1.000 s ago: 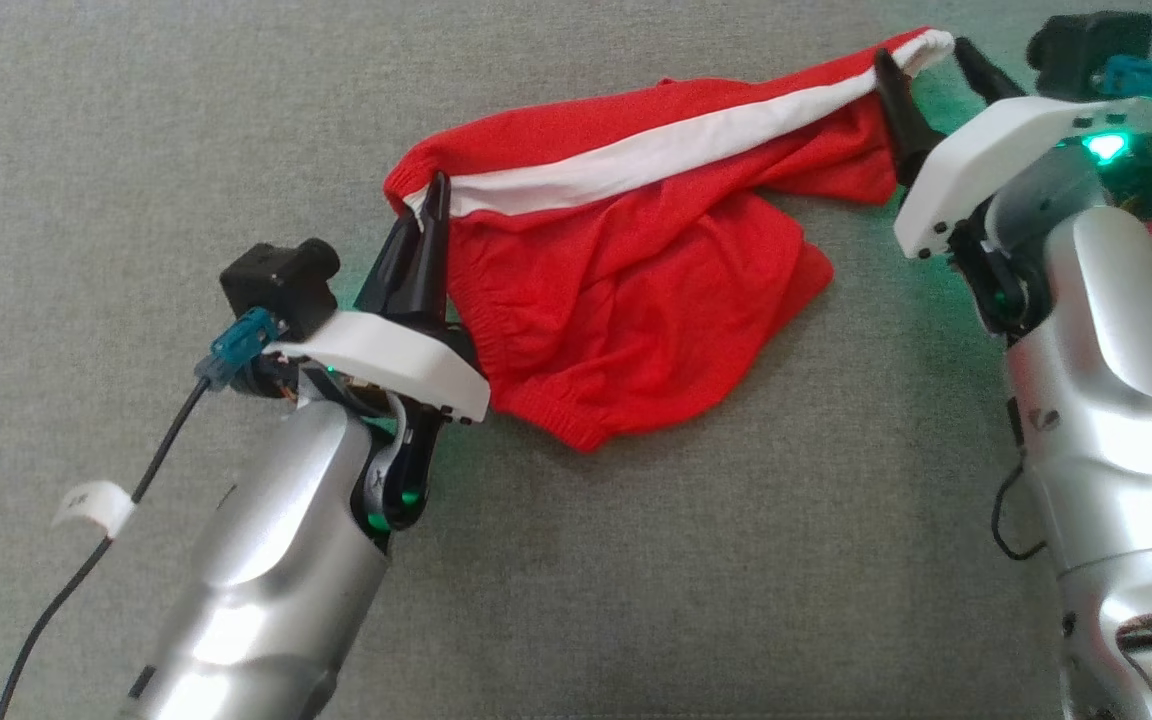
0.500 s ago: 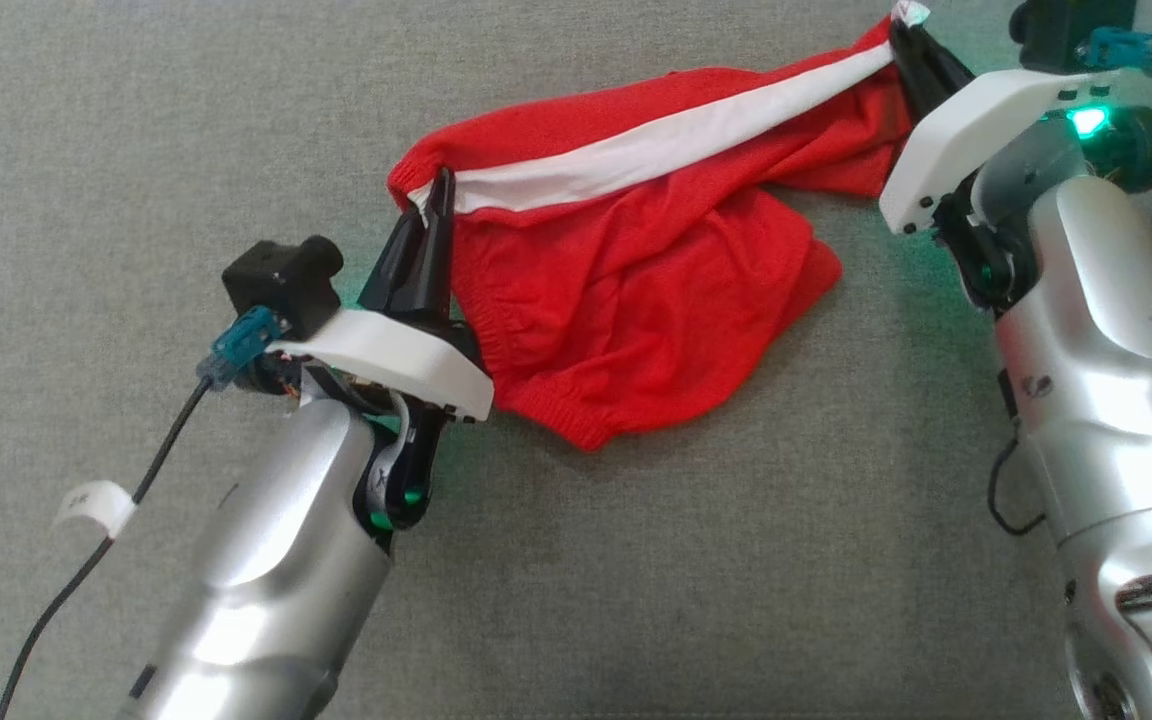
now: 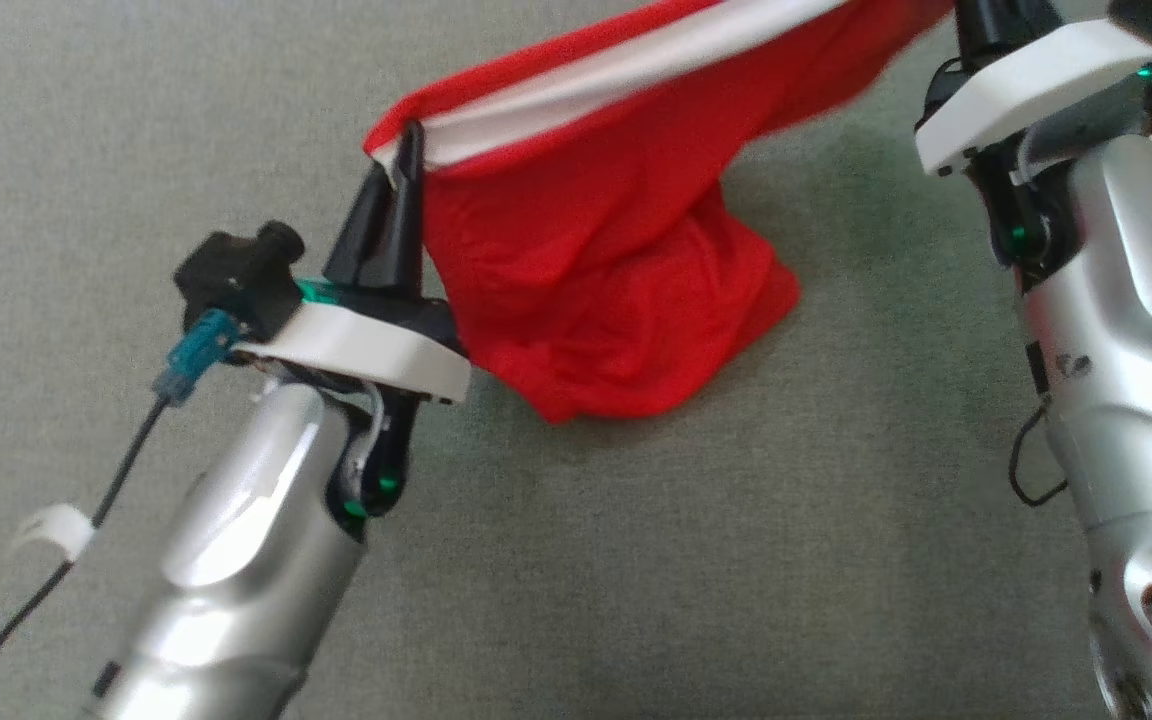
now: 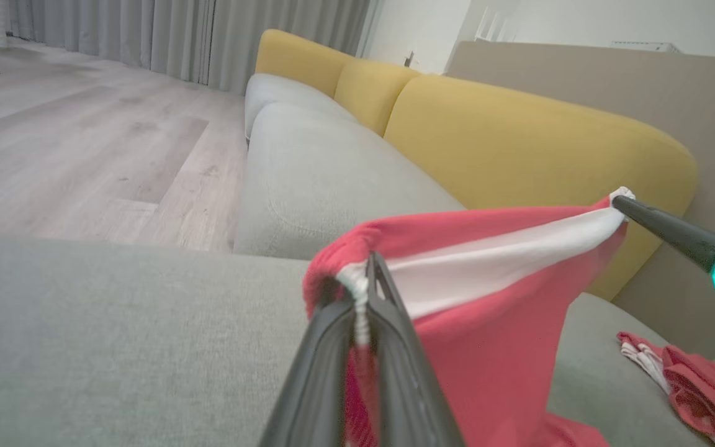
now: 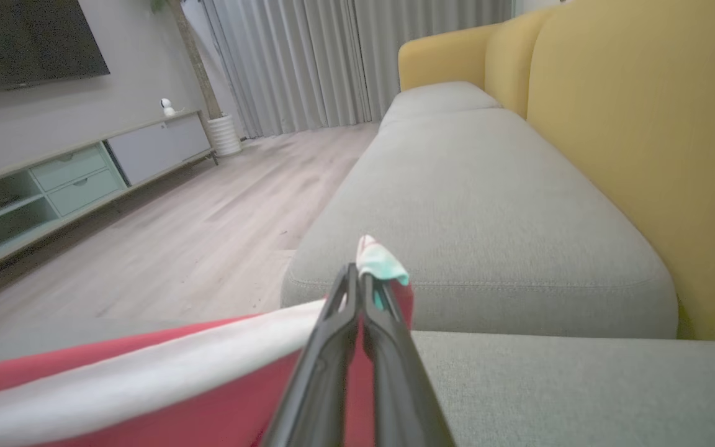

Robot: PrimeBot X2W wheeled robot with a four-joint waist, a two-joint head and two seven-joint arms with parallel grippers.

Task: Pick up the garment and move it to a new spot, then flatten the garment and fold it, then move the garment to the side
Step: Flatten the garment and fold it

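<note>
The red cloth garment with a white stripe (image 3: 586, 250) has gone up from the grey sofa cushion (image 3: 636, 560). The left gripper (image 3: 408, 150) and right gripper (image 5: 357, 276) each pinch one end.

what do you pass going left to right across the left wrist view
wood floor → left gripper, shut on one end of the garment → red white-striped garment hanging between the grippers → right gripper, shut on the garment's far end
</note>
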